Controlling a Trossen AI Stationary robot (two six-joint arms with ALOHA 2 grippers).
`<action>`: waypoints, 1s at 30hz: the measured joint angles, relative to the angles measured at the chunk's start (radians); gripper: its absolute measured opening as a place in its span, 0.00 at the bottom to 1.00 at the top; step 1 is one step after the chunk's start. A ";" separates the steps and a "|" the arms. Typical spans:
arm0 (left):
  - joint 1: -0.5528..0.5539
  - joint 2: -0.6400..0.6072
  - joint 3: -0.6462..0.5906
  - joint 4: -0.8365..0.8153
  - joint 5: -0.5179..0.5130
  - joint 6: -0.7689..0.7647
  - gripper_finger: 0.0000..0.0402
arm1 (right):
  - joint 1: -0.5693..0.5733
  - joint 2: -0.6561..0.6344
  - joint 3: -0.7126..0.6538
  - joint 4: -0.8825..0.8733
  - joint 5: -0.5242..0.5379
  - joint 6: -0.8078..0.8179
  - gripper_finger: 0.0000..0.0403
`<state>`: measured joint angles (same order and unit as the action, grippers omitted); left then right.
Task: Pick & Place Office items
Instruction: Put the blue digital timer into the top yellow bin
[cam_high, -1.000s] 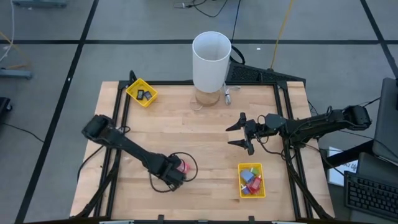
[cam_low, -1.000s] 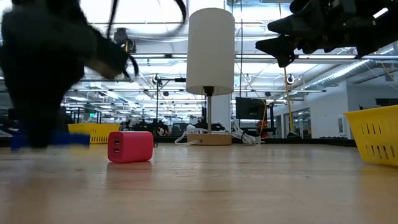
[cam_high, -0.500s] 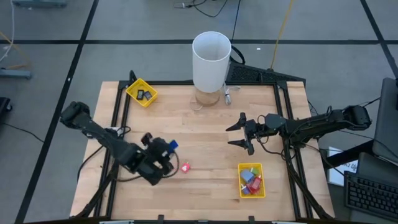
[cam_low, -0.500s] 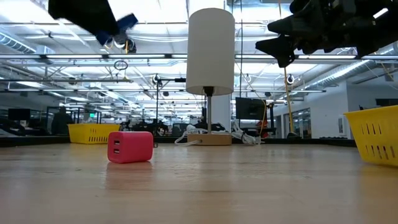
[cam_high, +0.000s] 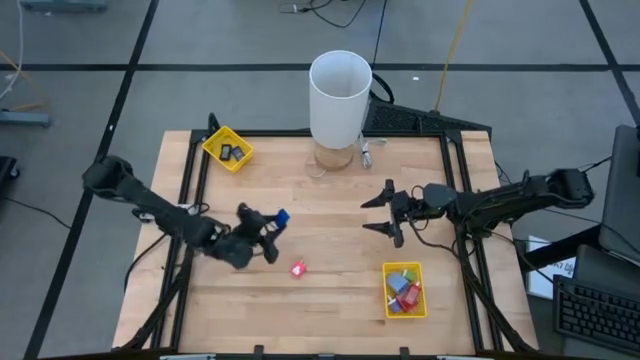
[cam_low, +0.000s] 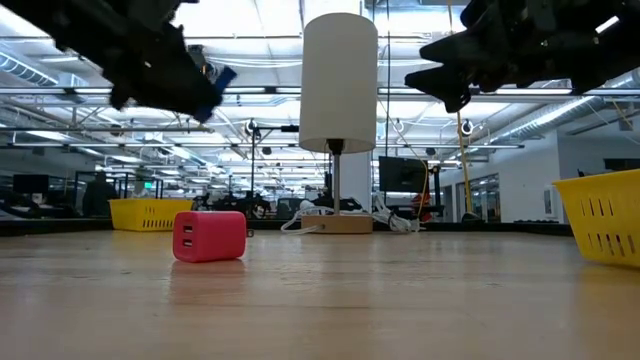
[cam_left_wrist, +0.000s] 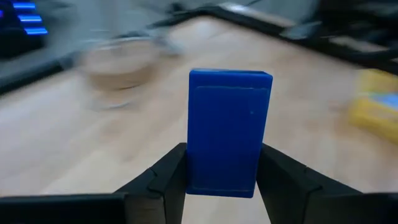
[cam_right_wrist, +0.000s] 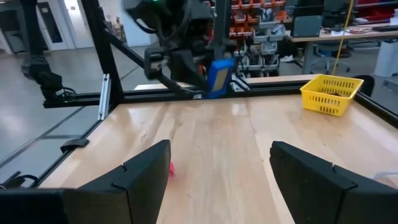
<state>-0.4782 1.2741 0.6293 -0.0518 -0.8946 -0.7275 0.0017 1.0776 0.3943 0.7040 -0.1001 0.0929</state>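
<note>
One red block (cam_high: 297, 268) lies on the table (cam_high: 330, 200) at lower centre; above-left the left gripper (cam_high: 270, 222) is lifted, clamping a blue block (cam_high: 282, 216); right gripper (cam_high: 383, 212) hovers mid-right, jaws wide, holding nothing.

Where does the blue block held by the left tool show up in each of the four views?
High view: blue block left of centre, held above the table in the left tool.
Low view: upper left, lifted off the table.
Left wrist view: centre, clamped between both fingers.
Right wrist view: upper middle, across the table.
Shared landmark: the red block on the table, also in the low view and right wrist view.
</note>
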 joint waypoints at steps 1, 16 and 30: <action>0.021 0.001 -0.036 0.129 0.053 0.074 0.42 | 0.000 0.014 0.000 0.016 0.000 0.000 0.66; 0.291 0.017 -0.132 0.805 0.642 0.535 0.43 | 0.017 0.349 0.007 0.536 0.000 0.075 0.71; 0.295 0.274 0.046 0.840 0.686 0.630 0.42 | 0.064 0.581 0.268 0.547 0.023 0.063 0.82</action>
<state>-0.1833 1.5482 0.6752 0.7878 -0.2085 -0.0976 0.0652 1.6590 0.6620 1.2515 -0.0769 0.1561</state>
